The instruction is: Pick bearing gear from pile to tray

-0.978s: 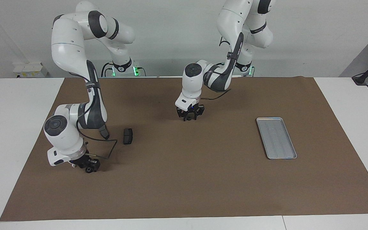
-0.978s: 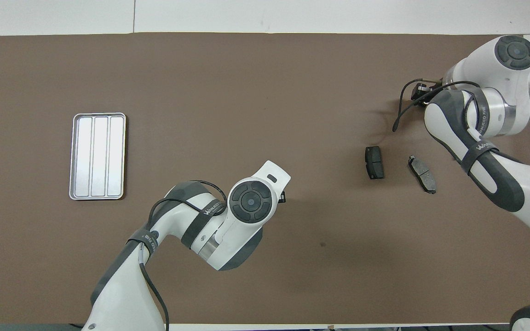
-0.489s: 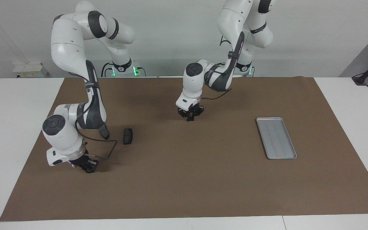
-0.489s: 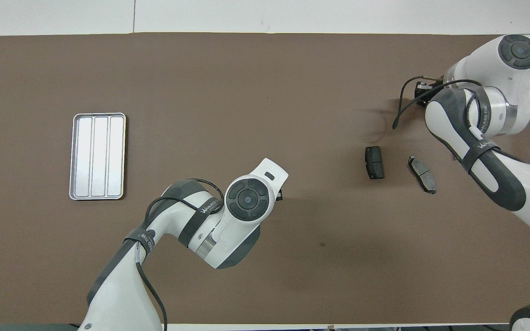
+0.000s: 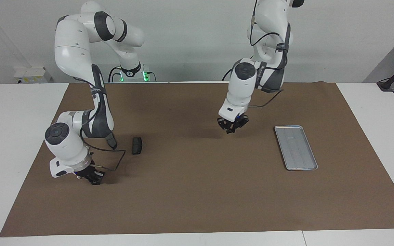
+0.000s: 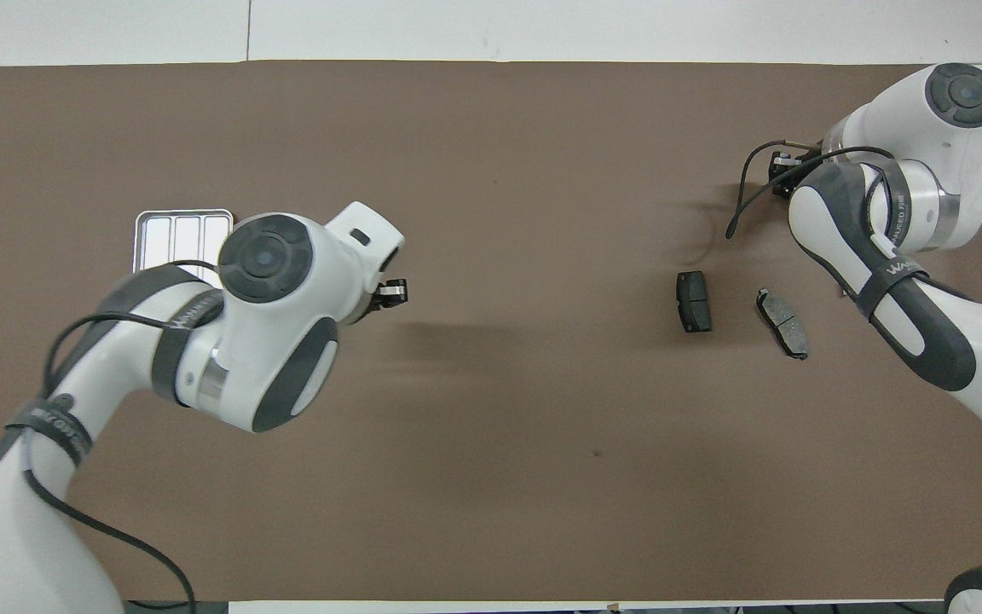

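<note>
The pile is a loose scatter at the right arm's end of the mat, where two dark brake pads show. Both pads show in the facing view. No bearing gear can be made out; it is hidden. My left gripper hangs nearly shut above the brown mat beside the tray. Something most likely sits between its tips. My right gripper is down at the mat, farther from the robots than the pads.
The left arm's wrist covers most of the tray in the overhead view. A black cable loops from the right wrist over the mat near the pad. White tabletop borders the mat on all sides.
The left arm rose from the middle of the mat and swung toward the tray, its fingertips closing together. The right gripper stayed low at its spot near the pads.
</note>
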Controlling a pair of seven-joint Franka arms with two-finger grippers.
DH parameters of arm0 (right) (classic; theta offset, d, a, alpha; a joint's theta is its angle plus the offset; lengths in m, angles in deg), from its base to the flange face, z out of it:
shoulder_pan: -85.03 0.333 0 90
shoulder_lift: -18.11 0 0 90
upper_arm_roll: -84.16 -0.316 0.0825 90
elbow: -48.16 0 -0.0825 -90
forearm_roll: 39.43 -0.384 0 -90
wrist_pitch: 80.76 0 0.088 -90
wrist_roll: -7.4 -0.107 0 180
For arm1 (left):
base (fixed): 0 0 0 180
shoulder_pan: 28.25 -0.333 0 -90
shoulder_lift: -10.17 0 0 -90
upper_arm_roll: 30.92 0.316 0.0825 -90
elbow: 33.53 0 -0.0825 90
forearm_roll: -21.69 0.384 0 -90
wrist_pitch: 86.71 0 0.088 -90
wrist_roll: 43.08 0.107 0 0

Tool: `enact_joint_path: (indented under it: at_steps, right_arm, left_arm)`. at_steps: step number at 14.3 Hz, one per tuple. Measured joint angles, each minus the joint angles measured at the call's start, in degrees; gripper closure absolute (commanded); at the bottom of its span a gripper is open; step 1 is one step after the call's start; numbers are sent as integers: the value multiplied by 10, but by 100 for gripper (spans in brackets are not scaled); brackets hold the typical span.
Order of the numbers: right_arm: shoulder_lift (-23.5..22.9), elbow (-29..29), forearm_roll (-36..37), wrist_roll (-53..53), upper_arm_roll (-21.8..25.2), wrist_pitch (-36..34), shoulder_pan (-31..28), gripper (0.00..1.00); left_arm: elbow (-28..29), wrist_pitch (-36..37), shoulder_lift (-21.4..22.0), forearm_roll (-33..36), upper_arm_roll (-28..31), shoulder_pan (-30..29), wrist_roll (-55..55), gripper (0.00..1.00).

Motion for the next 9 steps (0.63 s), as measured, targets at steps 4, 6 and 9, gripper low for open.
enact_joint_path:
  at_steps: [4,6,9]
  right_arm:
    - [19,-31,0,0,-4,-90,11,100]
    - [49,-40,0,0,-5,-139,26,100]
    - [101,-42,0,0,-7,-209,46,100]
  left_arm:
    - [14,22,16,0,2,-144,194,100]
    - [22,20,16,0,2,-212,285,100]
    - [40,-2,16,0,2,-270,362,100]
